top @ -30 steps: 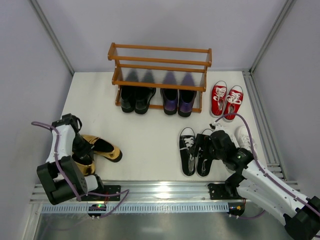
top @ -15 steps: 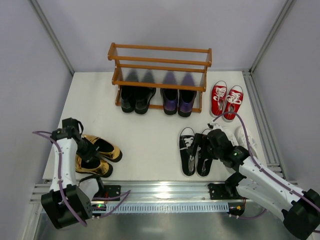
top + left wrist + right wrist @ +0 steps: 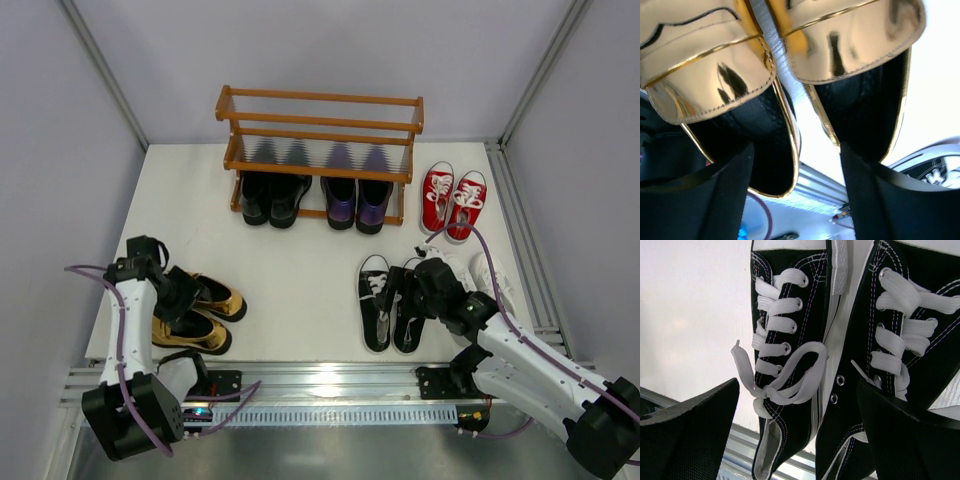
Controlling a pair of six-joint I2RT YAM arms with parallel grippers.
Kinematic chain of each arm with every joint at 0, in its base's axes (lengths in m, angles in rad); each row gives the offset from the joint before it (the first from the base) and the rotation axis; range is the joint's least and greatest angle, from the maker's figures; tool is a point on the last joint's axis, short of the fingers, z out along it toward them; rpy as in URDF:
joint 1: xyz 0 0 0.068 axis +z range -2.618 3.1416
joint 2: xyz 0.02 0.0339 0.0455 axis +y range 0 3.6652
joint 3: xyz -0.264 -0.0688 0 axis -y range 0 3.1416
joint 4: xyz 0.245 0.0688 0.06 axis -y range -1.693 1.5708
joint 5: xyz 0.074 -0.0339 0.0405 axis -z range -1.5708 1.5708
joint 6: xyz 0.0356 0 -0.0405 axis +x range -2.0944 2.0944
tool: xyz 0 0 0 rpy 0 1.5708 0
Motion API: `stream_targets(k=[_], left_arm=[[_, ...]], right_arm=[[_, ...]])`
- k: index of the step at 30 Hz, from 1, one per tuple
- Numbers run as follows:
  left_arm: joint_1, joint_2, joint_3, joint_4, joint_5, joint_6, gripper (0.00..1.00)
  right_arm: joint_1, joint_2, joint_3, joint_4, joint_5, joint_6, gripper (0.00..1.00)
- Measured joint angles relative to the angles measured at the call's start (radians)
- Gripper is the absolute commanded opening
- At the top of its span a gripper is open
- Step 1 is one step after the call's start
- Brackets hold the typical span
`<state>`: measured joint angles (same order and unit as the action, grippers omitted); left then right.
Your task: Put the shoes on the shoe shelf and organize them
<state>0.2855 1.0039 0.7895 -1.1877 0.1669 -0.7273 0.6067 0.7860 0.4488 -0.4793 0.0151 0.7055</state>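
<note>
The orange-brown shoe shelf point(image 3: 320, 128) stands at the back. Glossy black dress shoes point(image 3: 270, 197) and purple loafers point(image 3: 357, 203) sit on its bottom tier. The gold loafers point(image 3: 205, 315) lie side by side at the near left. My left gripper point(image 3: 180, 298) point(image 3: 795, 150) is open above them, one finger in front of each shoe's opening. My right gripper point(image 3: 406, 295) point(image 3: 797, 385) hangs open over the laces of the black-and-white sneakers point(image 3: 388, 302) point(image 3: 790, 340), gripping nothing.
Red sneakers point(image 3: 452, 200) stand on the table just right of the shelf. White sneakers point(image 3: 492, 275) lie at the right, partly hidden by the right arm. Metal rails point(image 3: 320, 385) run along the near edge. Walls close in both sides.
My left arm carried one gold loafer to the right, set it beside the other, and its jaws have opened. The right arm has barely moved.
</note>
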Motion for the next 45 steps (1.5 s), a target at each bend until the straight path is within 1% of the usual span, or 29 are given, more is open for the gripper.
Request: stream_targets(k=[1,5,9,12,16,19,22,25,26,28,29,31,32,38,42,45], left_arm=[[0.000,-0.008,0.001,0.000,-0.005,-0.005,0.78],[0.000,-0.062,0.027,-0.007,-0.038,-0.025,0.83],[0.000,-0.108,0.058,-0.008,-0.072,-0.039,0.83],[0.000,-0.100,0.051,-0.001,-0.079,-0.056,0.82],[0.000,-0.045,0.015,0.032,-0.085,-0.078,0.80],[-0.002,0.007,0.011,0.063,-0.092,-0.089,0.80],[-0.002,0.063,0.011,0.105,-0.106,-0.104,0.77],[-0.005,0.119,0.008,0.122,-0.104,-0.120,0.68],[-0.006,0.140,0.003,0.125,-0.106,-0.125,0.62],[-0.007,0.174,-0.010,0.139,-0.108,-0.129,0.55],[-0.009,0.191,-0.017,0.141,-0.104,-0.127,0.42],[-0.015,0.220,-0.035,0.158,-0.101,-0.127,0.25],[-0.018,0.232,-0.042,0.166,-0.098,-0.130,0.01],[-0.073,0.280,-0.022,0.167,-0.109,-0.119,0.00],[-0.155,0.377,0.065,0.129,-0.163,-0.068,0.00],[-0.206,0.437,0.132,0.133,-0.193,0.002,0.00]], right_arm=[[0.000,0.000,0.000,0.000,0.000,0.000,1.00],[0.000,0.000,0.000,0.000,0.000,0.000,1.00],[0.000,0.002,0.000,0.000,0.000,0.000,1.00],[0.000,0.011,0.005,0.000,0.000,-0.002,1.00],[0.000,0.013,0.007,-0.001,0.000,-0.003,1.00],[0.000,0.013,0.007,-0.001,0.000,-0.003,1.00],[0.000,0.013,0.007,-0.001,0.000,-0.003,1.00],[0.000,0.015,0.007,-0.001,0.001,-0.003,1.00],[0.000,0.018,0.007,-0.001,0.001,-0.003,1.00],[0.000,0.020,0.007,-0.001,0.001,-0.003,1.00],[0.000,0.019,0.007,0.000,0.001,-0.003,1.00],[0.000,0.019,0.007,-0.001,0.002,-0.003,1.00],[0.000,0.019,0.007,-0.001,0.002,-0.003,1.00],[0.000,0.019,0.007,0.000,0.002,-0.003,1.00],[0.000,0.020,0.007,-0.001,0.003,-0.003,1.00],[0.000,0.026,0.009,-0.003,0.005,-0.003,1.00]])
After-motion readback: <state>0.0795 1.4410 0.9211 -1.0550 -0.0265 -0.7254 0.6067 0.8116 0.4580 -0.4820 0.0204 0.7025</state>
